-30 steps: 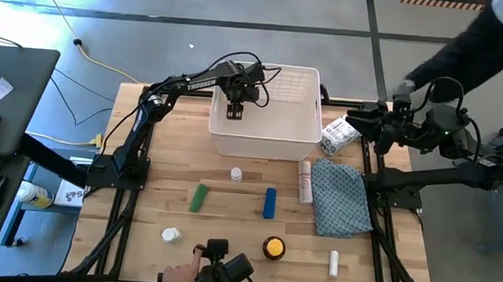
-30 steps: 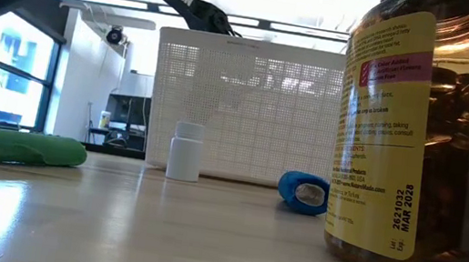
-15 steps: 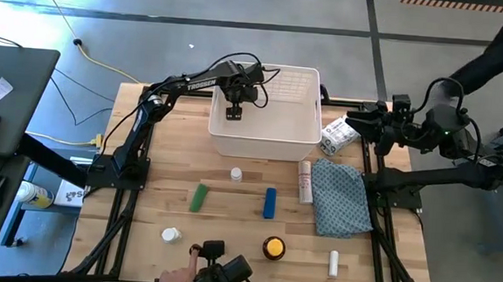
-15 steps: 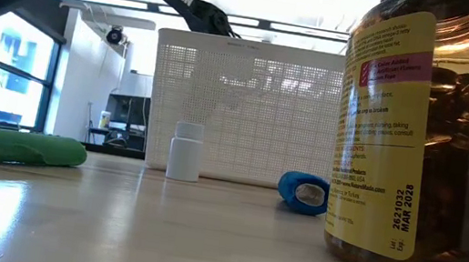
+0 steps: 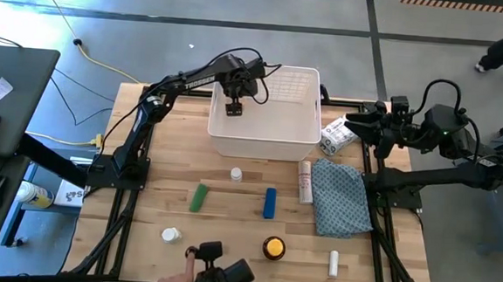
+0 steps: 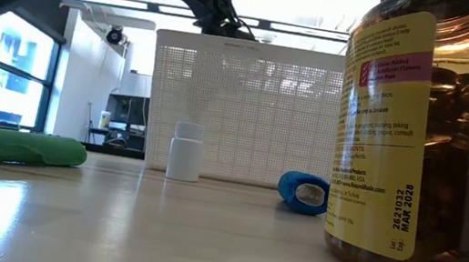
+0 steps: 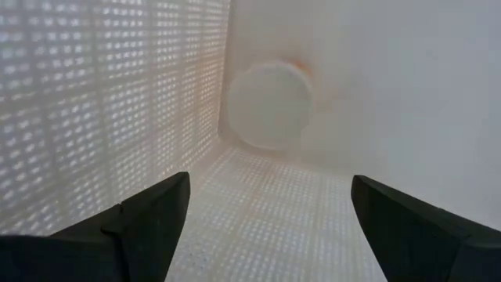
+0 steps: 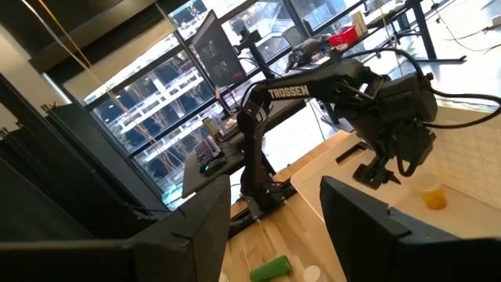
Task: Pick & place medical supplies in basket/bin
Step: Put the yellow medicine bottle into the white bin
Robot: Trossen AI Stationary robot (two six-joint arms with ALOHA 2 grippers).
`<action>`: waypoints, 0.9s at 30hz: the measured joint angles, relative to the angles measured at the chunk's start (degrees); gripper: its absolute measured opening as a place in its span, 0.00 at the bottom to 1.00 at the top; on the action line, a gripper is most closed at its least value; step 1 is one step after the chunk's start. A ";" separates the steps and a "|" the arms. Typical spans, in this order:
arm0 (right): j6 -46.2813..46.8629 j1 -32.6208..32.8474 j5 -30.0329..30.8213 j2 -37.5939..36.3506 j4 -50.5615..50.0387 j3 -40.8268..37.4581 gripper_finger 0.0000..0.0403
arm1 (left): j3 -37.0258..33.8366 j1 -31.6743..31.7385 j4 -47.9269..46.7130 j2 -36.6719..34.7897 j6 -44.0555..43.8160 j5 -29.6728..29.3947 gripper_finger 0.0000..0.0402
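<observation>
My left gripper [image 5: 233,108] hangs open over the left part of the white basket/bin [image 5: 306,78], pointing down, nothing between its fingers [image 7: 270,188]. Below it, on the bin's floor by a wall, lies an orange bottle with a round white cap. My right gripper [image 5: 351,121] waits open at the table's right, held high and level. On the table rest a small white bottle [image 5: 235,173], a green piece [image 5: 198,197], a blue piece [image 5: 269,203], another white bottle [image 5: 170,235], an amber bottle with a yellow cap [image 5: 273,246], two white tubes [image 5: 304,181] [image 5: 333,263] and a white packet [image 5: 339,135].
A blue-grey patterned cloth [image 5: 340,196] lies right of centre beside one tube. A person's hand [image 5: 177,281] shows at the near edge by a dark camera. In the low view the amber bottle [image 6: 431,140] fills the right side. Bare wood lies between the items.
My left gripper has risen a little inside the bin, and its arm stands higher above the bin's rim in the low view. The person at the far right of the high view has drawn away from my right arm.
</observation>
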 joint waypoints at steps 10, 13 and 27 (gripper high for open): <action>-0.51 0.00 -0.49 -0.02 0.02 0.00 0.47 | 8.86 -1.19 -5.94 0.00 -6.54 -0.05 0.96; -0.36 0.00 0.42 -0.02 0.02 0.00 0.47 | 13.20 -1.93 -6.51 -0.04 -9.01 -0.01 0.96; 1.53 0.00 2.15 3.29 -2.96 -0.02 0.47 | 15.30 -5.84 -4.92 -9.69 -15.43 1.91 0.83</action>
